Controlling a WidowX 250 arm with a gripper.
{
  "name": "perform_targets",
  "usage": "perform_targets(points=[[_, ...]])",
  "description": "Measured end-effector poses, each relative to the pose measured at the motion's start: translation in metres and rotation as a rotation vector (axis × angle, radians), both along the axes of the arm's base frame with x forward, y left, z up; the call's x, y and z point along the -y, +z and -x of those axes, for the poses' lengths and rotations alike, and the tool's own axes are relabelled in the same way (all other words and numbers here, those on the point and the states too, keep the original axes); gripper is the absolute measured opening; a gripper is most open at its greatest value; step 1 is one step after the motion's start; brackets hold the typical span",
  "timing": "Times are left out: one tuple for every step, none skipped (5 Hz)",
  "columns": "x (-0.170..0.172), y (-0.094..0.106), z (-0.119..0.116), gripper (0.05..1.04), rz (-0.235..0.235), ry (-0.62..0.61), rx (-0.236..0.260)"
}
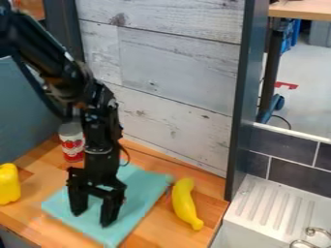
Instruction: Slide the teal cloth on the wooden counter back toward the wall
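Note:
The black gripper (pixel 94 214) hangs over the turquoise cloth (pixel 138 189), its two fingers spread apart with nothing between them. To its right a yellow banana (pixel 186 203) lies on the wooden counter, just beyond the cloth's right edge. Behind the gripper, at the left, a can (pixel 71 144) with a red and white label stands upright, partly covered by the arm. A yellow object (pixel 8 184), perhaps a pepper, is at the far left edge.
A white plank wall (pixel 174 72) rises behind the wooden counter (pixel 210 189), with a dark upright post (pixel 243 106) at its right end. Right of the counter is a white sink (pixel 275 206) with a ribbed drainboard and a metal faucet (pixel 312 237).

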State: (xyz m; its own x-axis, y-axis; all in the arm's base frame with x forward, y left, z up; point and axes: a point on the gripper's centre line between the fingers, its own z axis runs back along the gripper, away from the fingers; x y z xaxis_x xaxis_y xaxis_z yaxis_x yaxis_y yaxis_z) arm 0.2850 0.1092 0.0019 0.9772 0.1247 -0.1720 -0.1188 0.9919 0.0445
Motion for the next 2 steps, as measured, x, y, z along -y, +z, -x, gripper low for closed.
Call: perform_targets(points=[[-0.0050,0.0016,-0.0145,1.000,-0.007,0.007,0.024],[-0.0048,0.0032,-0.0218,1.000,0.003,0.043,0.042]])
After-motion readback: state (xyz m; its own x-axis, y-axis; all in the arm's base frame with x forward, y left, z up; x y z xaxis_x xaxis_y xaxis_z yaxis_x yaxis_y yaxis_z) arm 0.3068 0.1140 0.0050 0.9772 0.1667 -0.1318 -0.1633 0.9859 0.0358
